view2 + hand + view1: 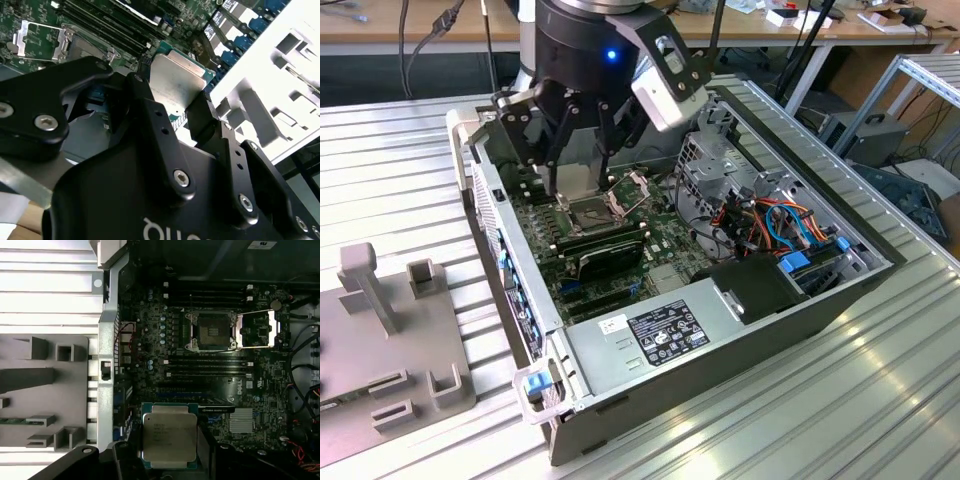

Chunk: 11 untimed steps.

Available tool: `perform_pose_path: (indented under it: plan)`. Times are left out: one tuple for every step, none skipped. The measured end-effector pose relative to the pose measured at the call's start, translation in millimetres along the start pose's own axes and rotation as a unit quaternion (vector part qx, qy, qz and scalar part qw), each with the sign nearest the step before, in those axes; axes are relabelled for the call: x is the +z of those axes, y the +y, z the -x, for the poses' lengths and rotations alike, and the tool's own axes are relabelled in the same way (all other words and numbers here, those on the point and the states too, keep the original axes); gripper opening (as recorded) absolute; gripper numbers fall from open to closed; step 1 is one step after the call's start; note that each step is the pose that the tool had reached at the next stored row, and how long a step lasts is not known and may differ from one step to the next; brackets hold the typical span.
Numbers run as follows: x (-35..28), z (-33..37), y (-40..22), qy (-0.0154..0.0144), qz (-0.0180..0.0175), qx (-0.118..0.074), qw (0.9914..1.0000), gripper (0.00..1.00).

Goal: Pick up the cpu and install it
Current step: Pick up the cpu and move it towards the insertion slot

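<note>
Gripper [170, 92] pinches one cpu [176, 80] between two fingers, held above the motherboard [150, 340]. At the exterior view's left, one grey fixture [380, 330] lies on the desk [400, 150]; rightward stands one open computer case [720, 330], its single socket [590, 212] uncovered.

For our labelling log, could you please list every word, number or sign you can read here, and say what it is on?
Nothing can be read with confidence.
On the cpu, held in the gripper: faint engraved lines, too small to read.
On the power supply label: print and symbols, too small.
On the gripper's body: white letters, cut off by the picture's edge.
On the motherboard: white markings, blurred.
</note>
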<state>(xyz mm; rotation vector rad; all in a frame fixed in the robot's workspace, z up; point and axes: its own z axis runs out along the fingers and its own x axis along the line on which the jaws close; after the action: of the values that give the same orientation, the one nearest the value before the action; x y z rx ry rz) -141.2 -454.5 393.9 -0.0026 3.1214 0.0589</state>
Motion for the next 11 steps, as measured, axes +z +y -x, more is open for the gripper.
perform_pose_path:
  plan:
    - [0.0, 2.9, 0.0, 0.0000, -0.0001, 0.000, 1.00000, 0.54]
    - [0.1, 5.7, 0.0, 0.0000, 0.0000, 0.000, 1.00000, 0.54]
    - [0.2, 8.6, 0.0, 0.0000, 0.0000, 0.000, 1.00000, 0.54]
    - [0.2, 11.4, 0.0, 0.0000, 0.0000, 0.000, 1.00000, 0.54]
    - [0.2, 14.2, 0.0, 0.0000, 0.0000, 0.000, 1.00000, 0.54]
    - [0.3, 17.2, -0.1, 0.0000, 0.0000, 0.000, 1.00000, 0.54]
    - [0.3, 20.6, -0.1, 0.0000, -0.0001, 0.000, 1.00000, 0.54]
    - [0.4, 23.6, 0.0, 0.0000, 0.0000, 0.000, 1.00000, 0.54]
    - [0.5, 26.6, -0.1, 0.0000, 0.0000, 0.000, 1.00000, 0.54]
    - [0.6, 29.4, -0.1, 0.0000, 0.0000, 0.000, 1.00000, 0.54]
    - [0.6, 32.3, -0.1, 0.0000, 0.0000, 0.000, 1.00000, 0.54]
